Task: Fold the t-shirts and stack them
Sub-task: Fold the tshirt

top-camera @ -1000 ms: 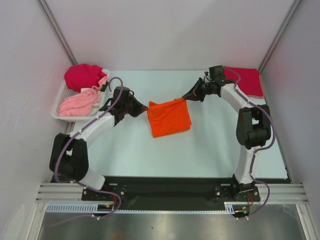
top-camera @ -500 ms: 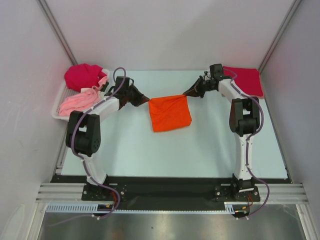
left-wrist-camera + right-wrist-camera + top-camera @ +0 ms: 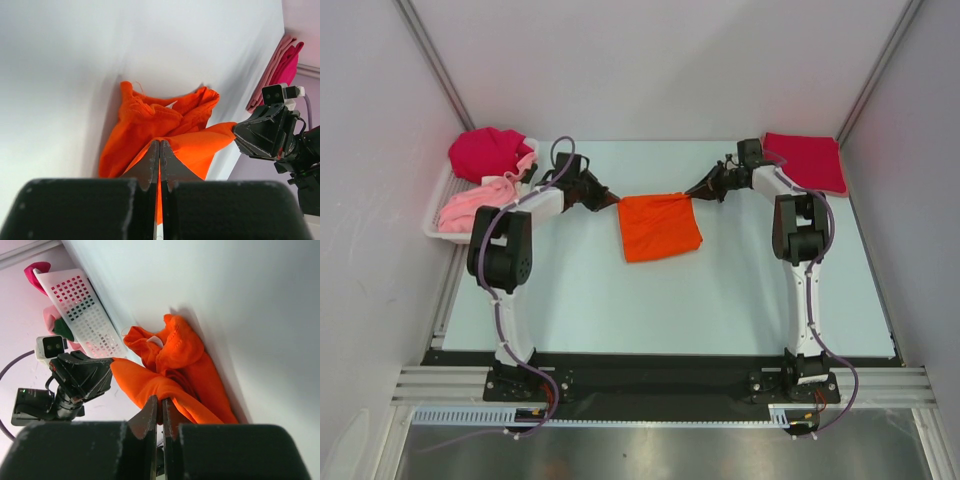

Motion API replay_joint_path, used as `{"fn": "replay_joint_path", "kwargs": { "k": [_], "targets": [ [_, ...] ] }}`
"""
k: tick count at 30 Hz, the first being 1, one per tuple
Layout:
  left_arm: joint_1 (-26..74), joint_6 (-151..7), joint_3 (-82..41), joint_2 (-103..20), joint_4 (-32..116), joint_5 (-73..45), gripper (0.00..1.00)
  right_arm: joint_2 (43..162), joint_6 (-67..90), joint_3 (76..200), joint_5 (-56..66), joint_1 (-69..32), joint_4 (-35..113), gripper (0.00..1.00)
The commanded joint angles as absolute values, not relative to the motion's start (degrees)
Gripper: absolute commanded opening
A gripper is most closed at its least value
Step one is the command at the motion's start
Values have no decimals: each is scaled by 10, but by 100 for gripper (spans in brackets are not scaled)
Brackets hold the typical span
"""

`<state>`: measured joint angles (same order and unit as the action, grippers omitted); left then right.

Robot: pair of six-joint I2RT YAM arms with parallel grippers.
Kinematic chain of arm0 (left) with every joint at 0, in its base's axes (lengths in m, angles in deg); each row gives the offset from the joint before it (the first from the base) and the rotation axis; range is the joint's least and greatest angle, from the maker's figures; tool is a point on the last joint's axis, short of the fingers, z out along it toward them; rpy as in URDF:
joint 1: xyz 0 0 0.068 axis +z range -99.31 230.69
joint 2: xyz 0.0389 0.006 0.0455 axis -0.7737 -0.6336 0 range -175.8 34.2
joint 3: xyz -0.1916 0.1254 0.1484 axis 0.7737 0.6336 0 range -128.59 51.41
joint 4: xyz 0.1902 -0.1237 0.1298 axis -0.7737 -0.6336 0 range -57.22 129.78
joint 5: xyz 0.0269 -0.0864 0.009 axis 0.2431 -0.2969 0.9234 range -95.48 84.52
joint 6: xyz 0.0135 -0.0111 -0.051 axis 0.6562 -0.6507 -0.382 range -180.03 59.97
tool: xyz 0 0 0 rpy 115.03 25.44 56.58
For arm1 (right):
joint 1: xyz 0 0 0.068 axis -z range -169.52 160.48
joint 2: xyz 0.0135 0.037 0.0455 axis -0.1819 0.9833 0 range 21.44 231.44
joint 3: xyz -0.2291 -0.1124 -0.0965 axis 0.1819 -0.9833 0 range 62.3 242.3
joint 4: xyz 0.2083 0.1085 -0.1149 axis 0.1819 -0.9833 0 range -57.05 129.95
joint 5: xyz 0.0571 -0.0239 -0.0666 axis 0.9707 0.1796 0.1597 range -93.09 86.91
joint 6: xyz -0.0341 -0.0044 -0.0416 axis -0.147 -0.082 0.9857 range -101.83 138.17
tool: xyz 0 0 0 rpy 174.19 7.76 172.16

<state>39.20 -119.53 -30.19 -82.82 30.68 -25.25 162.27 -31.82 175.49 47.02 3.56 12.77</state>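
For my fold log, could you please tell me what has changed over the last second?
The left hand and right hand carried the orange t-shirt slightly toward the far side, levelling its held edge. Both grips, the crimson t-shirt and the tray stayed unchanged.

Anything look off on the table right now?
Only the orange t-shirt: the left gripper and right gripper pinch its far corners, yet the cloth below lies rumpled and skewed. Nothing spilled or damaged.

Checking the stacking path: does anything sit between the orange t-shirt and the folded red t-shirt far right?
Nothing loose does. Only the right gripper, shut on the orange t-shirt, lies between it and the red t-shirt.
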Motion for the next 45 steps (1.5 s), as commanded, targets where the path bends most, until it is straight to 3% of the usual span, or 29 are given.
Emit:
{"fn": "replay_joint_path", "kwargs": {
  "k": [1,6,9,10,13,16,18,20,25,32,35,40,45],
  "targets": [
    [405,-1197,-331,-834,322,-253,0,1636,-334,1791,502,39,171,7],
    [418,-1194,-337,-854,320,-255,0,1660,-364,1798,516,37,221,9],
    [423,-1188,-345,-865,320,-256,0,1674,-378,1810,514,34,239,14],
    [424,-1178,-353,-873,320,-252,1,1679,-382,1814,508,35,245,22],
    [427,-1119,-398,-897,293,-235,15,1711,-398,1840,515,37,281,33],
    [432,-1072,-452,-909,250,-219,23,1734,-403,1910,526,49,271,42],
    [432,-1050,-470,-899,227,-213,34,1724,-363,1937,524,58,227,43],
    [431,-1025,-480,-871,214,-206,36,1689,-329,1929,514,64,181,47],
    [416,-1019,-392,-782,256,-246,38,1587,-264,1785,512,42,180,42],
    [342,-1133,-226,-757,520,-361,33,1521,-344,1613,503,-16,393,28],
    [324,-1145,-215,-802,593,-374,32,1546,-380,1597,492,-29,485,20],
    [335,-1153,-249,-888,639,-381,30,1655,-478,1632,496,-34,635,19],
    [377,-1149,-314,-977,642,-389,28,1751,-481,1768,482,-31,590,18]
  ]
}}
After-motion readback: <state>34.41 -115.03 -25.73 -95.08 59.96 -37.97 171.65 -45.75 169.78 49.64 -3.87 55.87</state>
